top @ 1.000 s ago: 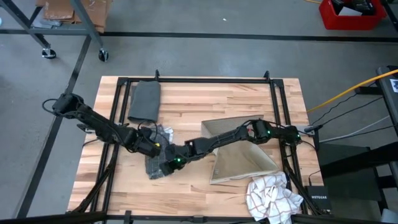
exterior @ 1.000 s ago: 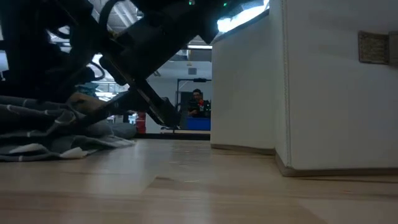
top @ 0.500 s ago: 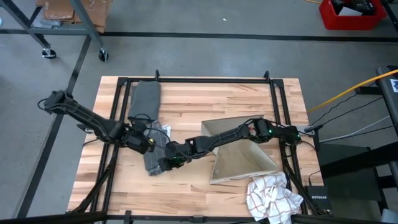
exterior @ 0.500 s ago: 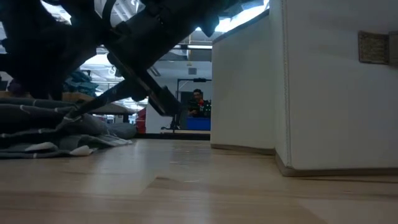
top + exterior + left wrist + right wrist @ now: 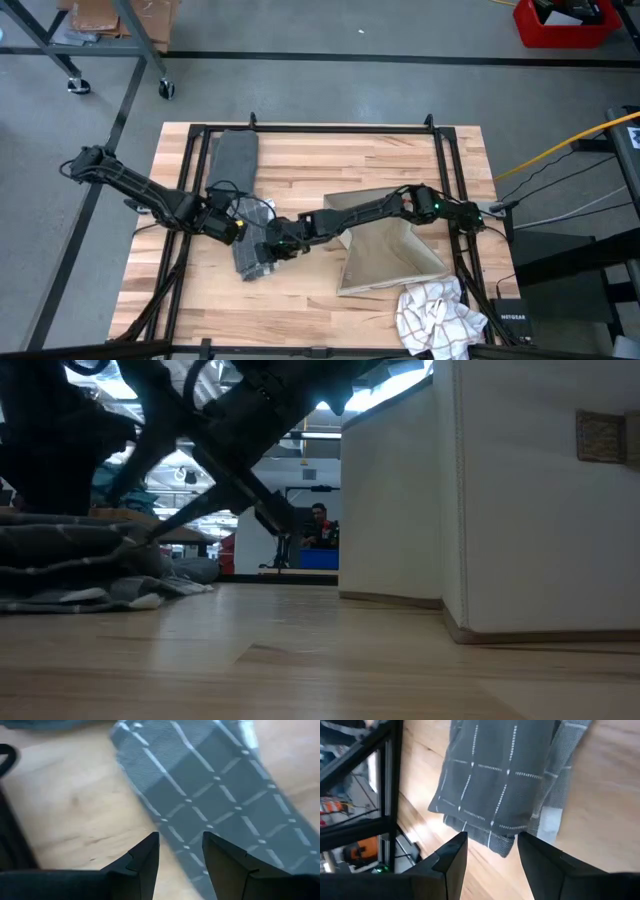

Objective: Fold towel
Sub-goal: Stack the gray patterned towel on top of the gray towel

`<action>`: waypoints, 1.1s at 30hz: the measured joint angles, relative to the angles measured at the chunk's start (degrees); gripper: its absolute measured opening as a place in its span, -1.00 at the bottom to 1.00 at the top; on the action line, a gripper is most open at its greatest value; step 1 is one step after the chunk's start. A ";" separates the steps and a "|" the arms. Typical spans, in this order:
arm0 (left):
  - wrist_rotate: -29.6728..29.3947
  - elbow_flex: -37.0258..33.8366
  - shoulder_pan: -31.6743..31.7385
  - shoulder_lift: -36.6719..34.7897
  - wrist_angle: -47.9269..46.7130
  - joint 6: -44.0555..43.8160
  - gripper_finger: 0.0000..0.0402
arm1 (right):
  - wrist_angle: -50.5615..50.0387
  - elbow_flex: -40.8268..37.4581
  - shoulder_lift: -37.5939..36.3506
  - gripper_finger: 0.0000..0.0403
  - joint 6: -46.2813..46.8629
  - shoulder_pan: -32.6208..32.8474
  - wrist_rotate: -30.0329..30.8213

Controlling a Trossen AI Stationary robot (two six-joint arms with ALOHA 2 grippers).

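Now, item by item, as I read my screens.

Towel (image 5: 252, 240): grey with a pale check, lying left of centre on the worktop (image 5: 320, 170). From above it reads as a narrow bunched strip, much the same as a second ago, when it was under both arms. In the low view it sits as a flat layered heap (image 5: 80, 565) at the left.

Left end effector (image 5: 232, 228): at the towel's left edge. A second ago it was further right, over the strip; it has drawn back a little. Its wrist view shows the fingers (image 5: 145, 857) apart with nothing between them, poised above the checked cloth (image 5: 210, 800).

Right end effector (image 5: 275, 245): reaching across from the right, over the near end of the towel. It has moved slightly towards the far side. Its fingers (image 5: 452, 855) also stand apart and empty, the folded edge of the cloth (image 5: 495, 795) lying flat beyond them.

Other stock: a plain grey folded cloth (image 5: 233, 160) far left; a beige fabric bin (image 5: 385, 250) right of centre; a white checked cloth (image 5: 435, 315) heaped near right.

Assessment: I judge one fold as just laid and released. The strip looks uneven, so I expect another fold or some squaring-up remains.
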 joint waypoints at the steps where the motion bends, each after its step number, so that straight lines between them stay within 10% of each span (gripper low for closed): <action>1: -0.02 0.00 0.42 0.00 -0.47 0.07 -0.29 | -0.74 -0.02 -0.17 -0.12 -0.75 -0.32 -0.41; 18: 12.52 -0.02 1.44 -1.40 -7.88 2.61 -0.29 | -10.37 -0.02 -6.22 -0.12 -13.25 -3.80 -0.98; 33: 8.29 -5.34 2.57 -1.88 6.56 -5.66 -0.29 | -9.73 -0.09 -2.10 -0.12 -6.90 -4.00 -4.95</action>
